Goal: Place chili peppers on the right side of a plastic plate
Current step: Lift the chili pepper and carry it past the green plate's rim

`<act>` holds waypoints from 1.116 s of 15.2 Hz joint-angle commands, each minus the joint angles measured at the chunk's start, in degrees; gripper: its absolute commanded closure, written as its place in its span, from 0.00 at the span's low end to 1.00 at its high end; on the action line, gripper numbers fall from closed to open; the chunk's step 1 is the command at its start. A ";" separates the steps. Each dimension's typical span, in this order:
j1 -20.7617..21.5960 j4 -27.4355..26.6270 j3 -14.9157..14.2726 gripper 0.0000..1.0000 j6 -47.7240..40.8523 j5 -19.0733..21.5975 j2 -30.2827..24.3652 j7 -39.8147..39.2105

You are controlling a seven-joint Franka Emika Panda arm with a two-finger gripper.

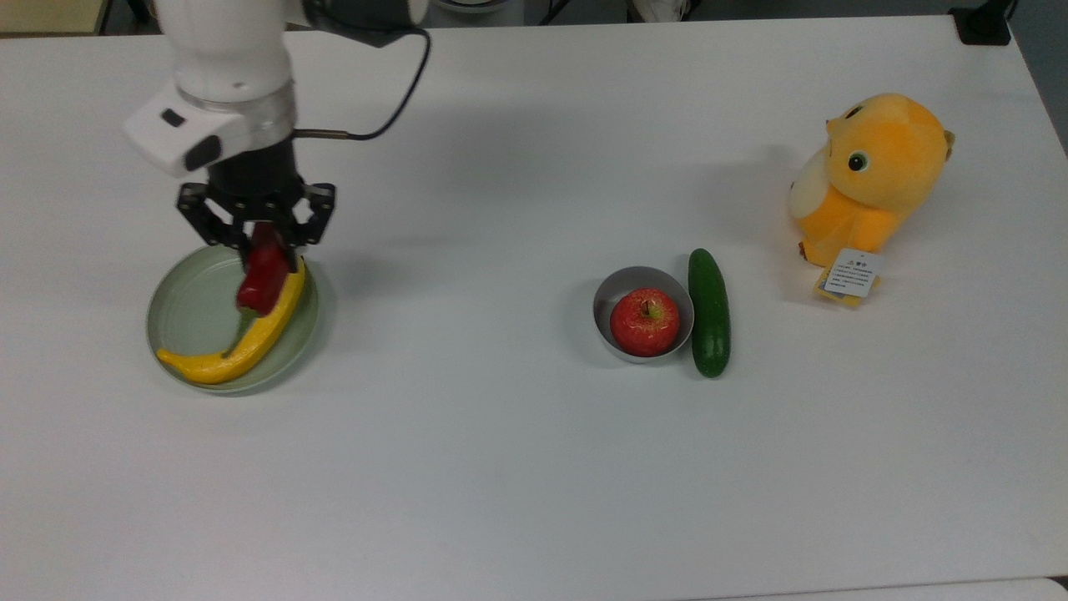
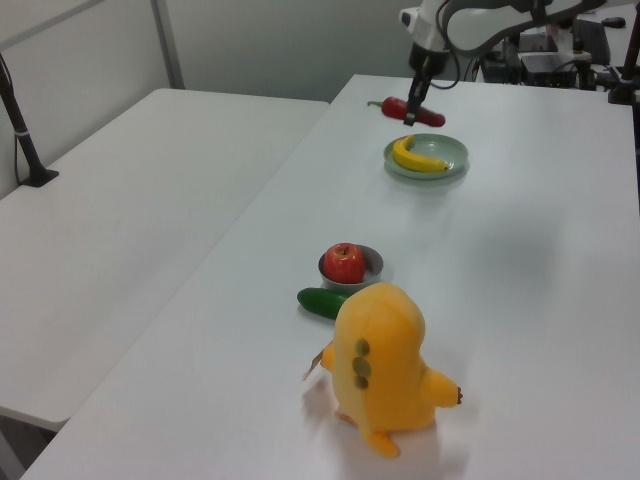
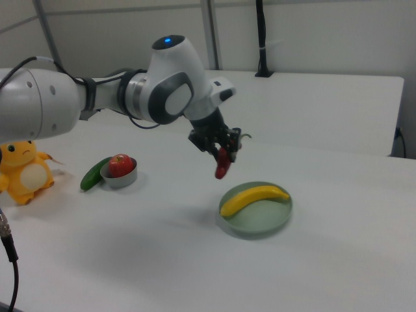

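My gripper (image 1: pixel 267 242) is shut on the upper end of the dark-red chili pepper (image 1: pixel 263 282), which hangs in the air with its green stem pointing sideways. In the top view the chili overlaps the right part of the pale green plastic plate (image 1: pixel 193 302) and the yellow banana (image 1: pixel 250 334) lying in it. The right view shows the gripper (image 3: pixel 218 148) and chili (image 3: pixel 221 164) well above the table, up and to the right view's left of the plate (image 3: pixel 260 222). In the left view the chili (image 2: pixel 404 109) hovers over the plate (image 2: pixel 450 165).
A grey metal bowl (image 1: pixel 622 288) holds a red apple (image 1: pixel 644 321), with a green cucumber (image 1: pixel 709 313) touching the bowl's right side in the top view. An orange plush toy (image 1: pixel 872 175) sits at the top view's far right. Bare white table lies between plate and bowl.
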 commanded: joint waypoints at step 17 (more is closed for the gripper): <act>-11.31 0.56 -5.92 1.00 16.36 8.10 10.94 -27.86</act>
